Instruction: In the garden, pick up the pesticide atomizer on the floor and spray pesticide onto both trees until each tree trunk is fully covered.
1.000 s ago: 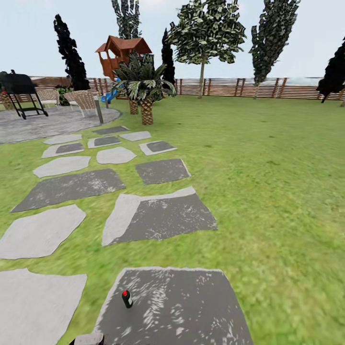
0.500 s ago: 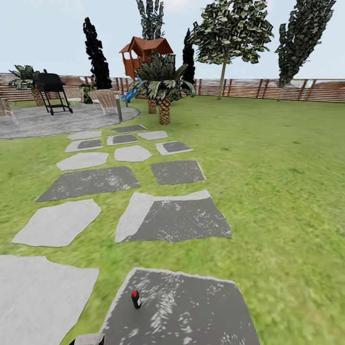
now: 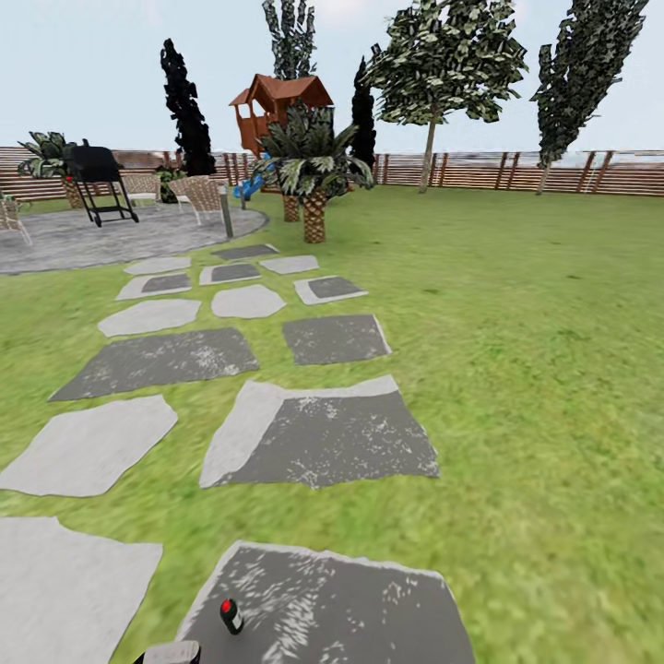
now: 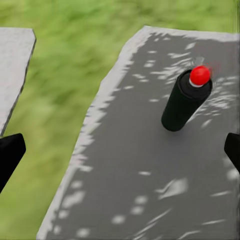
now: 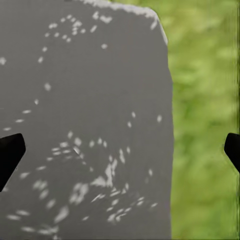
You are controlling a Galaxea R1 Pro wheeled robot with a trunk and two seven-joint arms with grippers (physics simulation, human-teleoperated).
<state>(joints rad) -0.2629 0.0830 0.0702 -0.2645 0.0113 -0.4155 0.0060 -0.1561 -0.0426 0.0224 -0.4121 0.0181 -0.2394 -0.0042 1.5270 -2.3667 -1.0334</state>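
My left pincer (image 4: 120, 150) gapes wide above a dark grey slab (image 4: 150, 165), the pesticide atomizer (image 4: 186, 100) upright ahead; my right pincer (image 5: 120, 150) gapes too.

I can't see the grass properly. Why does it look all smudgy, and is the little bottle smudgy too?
In the left wrist view the grass is a soft blur, while the pesticide atomizer looks fairly sharp. In the head view, near grass is smeared too.
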